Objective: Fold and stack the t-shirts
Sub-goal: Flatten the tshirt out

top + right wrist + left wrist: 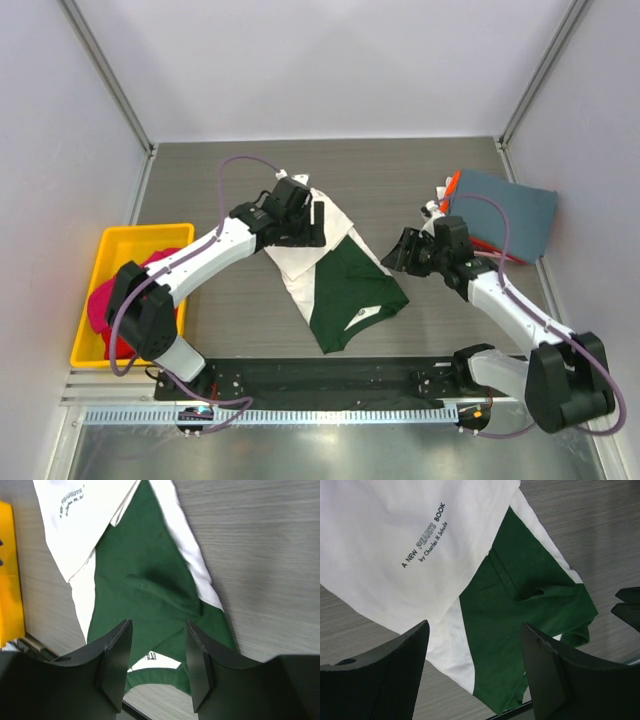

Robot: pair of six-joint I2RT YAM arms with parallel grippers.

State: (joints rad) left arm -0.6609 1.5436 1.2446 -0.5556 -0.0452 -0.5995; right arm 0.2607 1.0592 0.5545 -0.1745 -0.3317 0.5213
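hover empty, jaws apart, over the cream-and-green t-shirt [345,285]: left gripper [474,630] near its print, right gripper [158,630] above green cloth.

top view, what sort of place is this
Likely a lab test cell: a wood-grain table boxed in by plain white walls, two robot arms bolted at its near edge, and a yellow bin.

Matt cloth t-shirt [345,285]; glossy plastic bin [140,235] (yellow).
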